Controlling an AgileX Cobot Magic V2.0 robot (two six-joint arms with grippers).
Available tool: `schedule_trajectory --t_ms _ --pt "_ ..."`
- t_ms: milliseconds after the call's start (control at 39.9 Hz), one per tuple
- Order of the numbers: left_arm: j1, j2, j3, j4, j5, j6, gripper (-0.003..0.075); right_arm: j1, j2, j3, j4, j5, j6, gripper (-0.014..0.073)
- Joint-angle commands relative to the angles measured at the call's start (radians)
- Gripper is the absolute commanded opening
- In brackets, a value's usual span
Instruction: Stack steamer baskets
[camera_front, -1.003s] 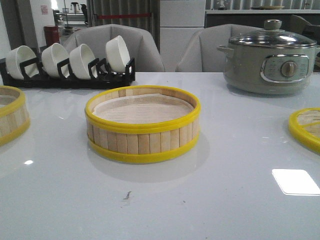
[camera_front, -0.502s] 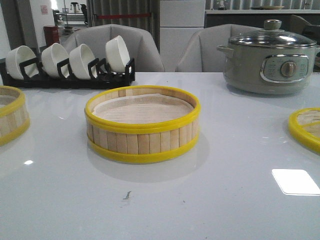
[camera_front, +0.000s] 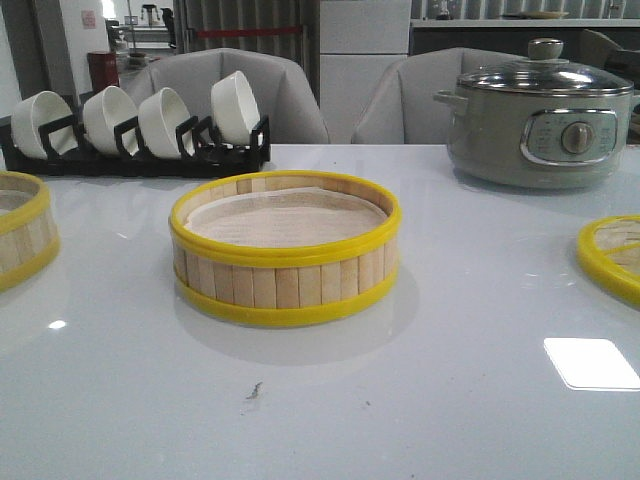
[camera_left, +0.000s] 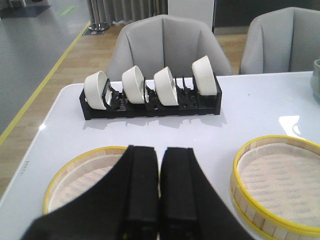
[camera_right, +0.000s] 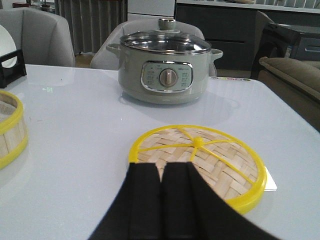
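1. Nothing has shifted over the last second; stacking is not started.
2. Left gripper (camera_left: 160, 190) clenched, empty, above left basket (camera_left: 75, 177).
3. Right gripper (camera_right: 162, 200) clenched, empty, above lid (camera_right: 220, 165).
4. Centre basket (camera_front: 285, 250) sits apart between both.

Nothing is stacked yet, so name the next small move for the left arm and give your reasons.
Probably open the left tool and lower it onto the near rim of the left yellow-rimmed bamboo-slat steamer basket. Its fingers are closed together and empty above that basket, which sits apart from the centre yellow-rimmed bamboo steamer basket it would stack onto.
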Motion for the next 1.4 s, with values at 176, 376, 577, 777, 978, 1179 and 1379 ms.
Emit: schedule_trajectory --t_ms 176,376,577,777,978,1179,1379 --pt "-0.007 0.163 -0.182 0.067 0.100 -0.002 0.0095 -0.003 -0.021 -0.015 -0.007 -0.093 -0.001 0.0039" --pt "-0.007 0.175 -0.181 0.083 0.083 0.000 0.0095 -0.003 -0.021 -0.015 -0.007 -0.093 -0.001 0.0039" --pt "-0.007 0.175 -0.181 0.098 0.084 0.000 0.0095 -0.003 -0.021 -0.015 -0.007 -0.093 -0.001 0.0039" --pt "-0.007 0.175 -0.181 0.101 0.096 0.000 0.0095 -0.003 -0.021 -0.015 -0.007 -0.093 -0.001 0.0039" --pt "-0.007 0.175 -0.181 0.105 0.089 0.000 0.0095 -0.003 -0.021 -0.015 -0.007 -0.093 -0.001 0.0039" --pt "-0.007 0.175 -0.181 0.065 0.089 0.000 0.0095 -0.003 -0.021 -0.017 -0.016 -0.110 -0.001 0.0039" --pt "-0.007 0.175 -0.181 0.070 0.092 0.000 0.0095 -0.006 -0.021 -0.017 -0.017 -0.225 -0.001 0.0039"
